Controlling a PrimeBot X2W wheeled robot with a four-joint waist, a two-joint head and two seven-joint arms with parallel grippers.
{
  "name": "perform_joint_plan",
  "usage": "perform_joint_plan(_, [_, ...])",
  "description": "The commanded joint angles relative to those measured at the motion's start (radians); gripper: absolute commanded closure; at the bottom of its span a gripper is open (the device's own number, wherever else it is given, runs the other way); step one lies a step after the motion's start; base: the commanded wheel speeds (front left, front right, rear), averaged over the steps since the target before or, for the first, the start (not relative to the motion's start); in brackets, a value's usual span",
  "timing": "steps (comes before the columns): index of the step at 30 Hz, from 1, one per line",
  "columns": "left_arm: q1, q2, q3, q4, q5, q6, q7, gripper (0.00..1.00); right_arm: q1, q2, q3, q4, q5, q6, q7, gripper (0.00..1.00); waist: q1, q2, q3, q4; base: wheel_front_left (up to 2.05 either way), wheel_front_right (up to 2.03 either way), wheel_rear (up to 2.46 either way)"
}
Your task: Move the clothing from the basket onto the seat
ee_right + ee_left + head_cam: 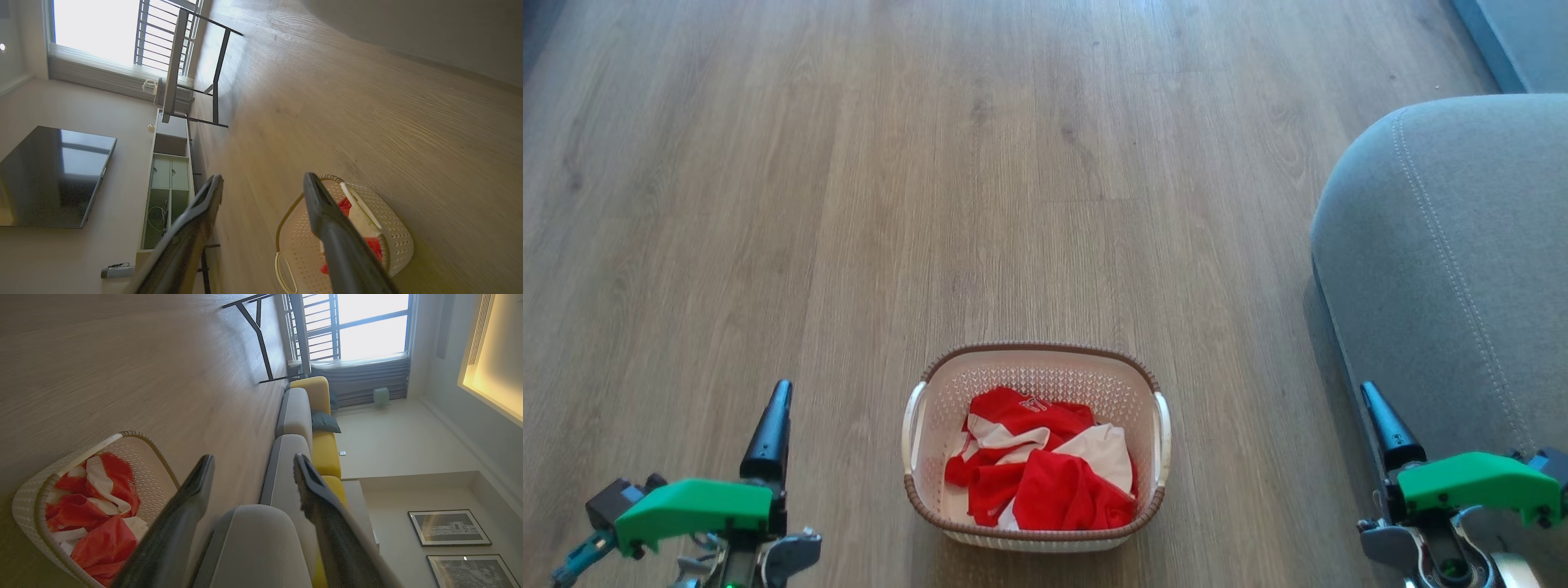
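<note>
Running left-right, basket (1037,377) long axis; clothing (1045,478) heaped inside; left tool (253,459), right tool (263,177) both apart, empty

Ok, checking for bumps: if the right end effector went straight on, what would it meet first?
Probably the wooden floor, well ahead; the basket lies off to the side. Depth is unclear.

Head view: seat (1445,269) runs off the right frame edge, extent not visible. Print on clothing (1062,490) too small to read. Left wrist view: basket (24,504) cut by the bottom edge, lower left. Right wrist view: a finger (331,228) of the right gripper (263,179) hides the basket's middle and most clothing.
</note>
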State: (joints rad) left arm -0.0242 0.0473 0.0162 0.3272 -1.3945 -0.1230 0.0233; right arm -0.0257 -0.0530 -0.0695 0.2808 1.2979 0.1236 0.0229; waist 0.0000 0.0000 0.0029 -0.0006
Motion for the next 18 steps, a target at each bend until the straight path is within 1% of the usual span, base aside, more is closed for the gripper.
perform_joint_plan(1, [-0.055, 0.013, 0.013, -0.032, 0.015, -0.001, -0.011, 0.0, -0.049, -0.026, 0.006, -0.039, -0.02, 0.002, -0.01, 0.0, 0.0, 0.0, 0.0, 0.0, 0.0, 0.0, 0.0])
perform_joint_plan(9, [-0.057, 0.01, 0.013, -0.043, 0.172, -0.002, -0.034, 0.0, -0.059, -0.05, 0.043, -0.057, -0.19, 0.002, -0.034, 0.0, 0.0, 0.0, 0.001, -0.003, 0.0, 0.0, 0.0])
perform_joint_plan(18, [-0.059, 0.009, 0.005, -0.053, 0.319, -0.003, -0.061, 0.0, -0.072, -0.08, 0.093, -0.064, -0.323, 0.003, -0.06, 0.0, 0.0, 0.0, 0.002, -0.004, 0.0, 0.0, 0.0])
